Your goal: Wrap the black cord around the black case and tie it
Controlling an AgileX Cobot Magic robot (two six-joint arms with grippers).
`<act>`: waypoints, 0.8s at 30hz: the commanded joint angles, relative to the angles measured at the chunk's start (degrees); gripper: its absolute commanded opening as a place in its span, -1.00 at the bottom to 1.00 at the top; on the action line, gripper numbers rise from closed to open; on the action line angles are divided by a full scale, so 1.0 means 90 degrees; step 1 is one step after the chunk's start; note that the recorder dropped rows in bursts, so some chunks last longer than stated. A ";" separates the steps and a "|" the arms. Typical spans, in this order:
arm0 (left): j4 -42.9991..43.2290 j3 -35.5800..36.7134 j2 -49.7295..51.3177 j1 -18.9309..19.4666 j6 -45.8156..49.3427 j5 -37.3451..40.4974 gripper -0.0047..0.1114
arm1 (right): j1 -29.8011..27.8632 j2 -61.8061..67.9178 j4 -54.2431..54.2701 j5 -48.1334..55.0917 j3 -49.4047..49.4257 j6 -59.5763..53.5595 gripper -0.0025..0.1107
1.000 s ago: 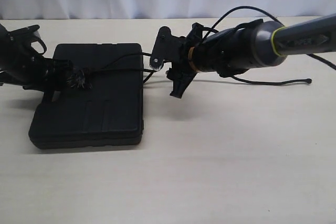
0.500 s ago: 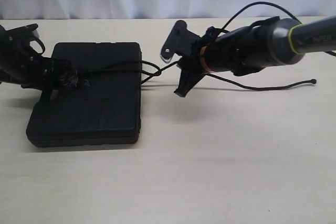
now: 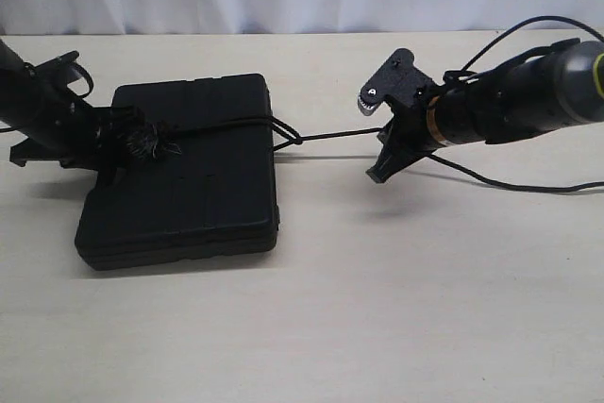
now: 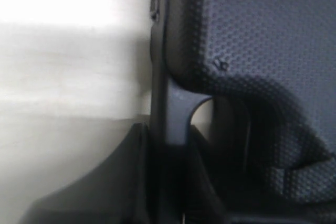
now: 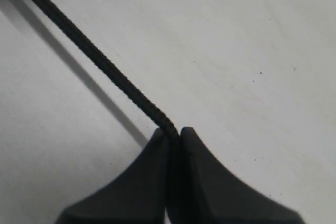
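Now, far left: the left claw [image 3: 115,142] sits low at the left edge of the case [image 3: 189,191]. In the left wrist view, the thin handle strip [image 4: 169,116] beside the cut-out slot runs down between the two dark fingers [image 4: 118,195], one close on each side. The jaws are narrow and clamped on that strip. The case lies flat on the table [image 3: 377,309], left of middle and a little skewed.

The fuzzy knot [image 3: 143,142] of the cord [image 3: 226,124] rests on the case top, just beside the left claw's tips. Whether the claw touches it, cannot tell.

From the knot the cord runs across the top face to the case's right edge, near the far corner. Just off that edge is a small crossing [image 3: 292,137] where strands meet. Whether the cord passes under the case is hidden.

From the crossing a single strand goes straight and taut above the table to the right claw [image 3: 383,132].

The right claw hangs above the table, well apart from the case. In the right wrist view its jaws are pressed together with the cord pinched between the tips. The cord leaves them in a straight line.

Far right: a thin black line trails over the table to the frame edge. Cord tail or arm cable, cannot tell.
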 commanded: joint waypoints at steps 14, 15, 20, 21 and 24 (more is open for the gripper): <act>-0.2305 0.0018 0.0076 0.0178 0.2558 -0.0508 -0.92 | -0.0327 -0.0101 0.0177 0.1177 0.0051 0.0241 -0.88; -0.2537 0.0018 0.0076 0.0178 0.3006 -0.0465 -0.92 | -0.0327 -0.0101 0.0177 0.1177 0.0051 0.0241 -0.88; -0.4003 0.0018 0.0076 0.0178 0.4660 0.0184 -0.42 | -0.0316 -0.0101 0.0177 0.1109 0.0039 0.0478 -0.73; -0.4132 0.0018 0.0076 0.0178 0.4660 0.0196 -0.22 | -0.0304 -0.0101 0.0177 0.1099 0.0039 0.0702 -0.55; -0.4370 -0.0020 0.0032 0.0178 0.4670 0.0376 -0.03 | -0.0207 -0.0187 0.0385 0.1067 0.0026 0.0966 -0.07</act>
